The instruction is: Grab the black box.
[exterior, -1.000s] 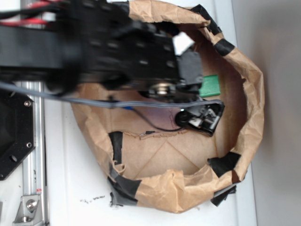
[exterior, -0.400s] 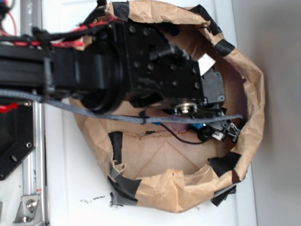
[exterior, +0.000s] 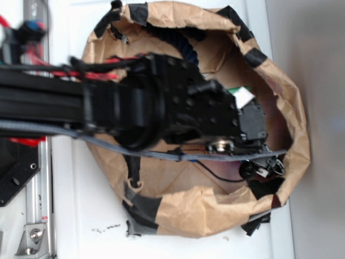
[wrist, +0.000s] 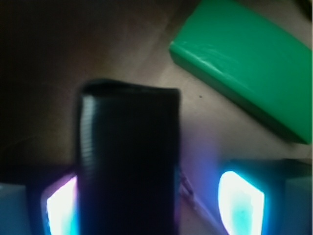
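The gripper [wrist: 146, 205], fingers [wrist: 242, 200] spread apart, straddles the black box [wrist: 128, 161], which stands between them at 6 o'clock. Green block [wrist: 244, 63] lies at 2 o'clock. No readable writing.

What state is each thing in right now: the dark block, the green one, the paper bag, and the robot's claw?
black box: upright between the fingers, one side apart from its pad.
green block: lying flat on the bag floor, untouched.
paper bag: open, rim rolled down and taped.
gripper: open, straddling the black box.
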Controlling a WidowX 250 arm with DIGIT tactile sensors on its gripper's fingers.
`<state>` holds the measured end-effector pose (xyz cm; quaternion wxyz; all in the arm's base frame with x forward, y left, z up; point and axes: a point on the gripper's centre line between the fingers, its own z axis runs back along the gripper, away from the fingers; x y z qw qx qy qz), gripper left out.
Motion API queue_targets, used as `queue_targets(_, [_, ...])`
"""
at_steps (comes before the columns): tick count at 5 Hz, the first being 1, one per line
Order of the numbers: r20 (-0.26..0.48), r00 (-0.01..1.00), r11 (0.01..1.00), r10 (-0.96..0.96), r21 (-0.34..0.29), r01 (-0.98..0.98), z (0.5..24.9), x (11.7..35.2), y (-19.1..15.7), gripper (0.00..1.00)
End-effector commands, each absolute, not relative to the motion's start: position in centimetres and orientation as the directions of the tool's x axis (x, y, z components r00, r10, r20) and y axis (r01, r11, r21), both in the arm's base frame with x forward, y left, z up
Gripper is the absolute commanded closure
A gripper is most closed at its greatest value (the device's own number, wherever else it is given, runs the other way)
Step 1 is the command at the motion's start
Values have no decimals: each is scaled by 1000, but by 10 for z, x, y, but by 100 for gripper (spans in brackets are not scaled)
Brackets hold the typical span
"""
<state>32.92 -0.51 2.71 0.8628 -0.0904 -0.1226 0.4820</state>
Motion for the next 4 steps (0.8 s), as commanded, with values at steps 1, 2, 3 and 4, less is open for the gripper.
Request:
queue_targets(1, [151, 506, 528, 849, -248, -812, 10, 339, -5, 0])
queue_targets(2, [145, 493, 514, 858, -266, -816, 18, 333, 1, 100])
queue_targets(3, [144, 511, 530, 848, -292, -796, 35, 319, 9, 100])
queue_targets(4, [150, 536, 553, 831, -320, -769, 56, 300, 20, 100])
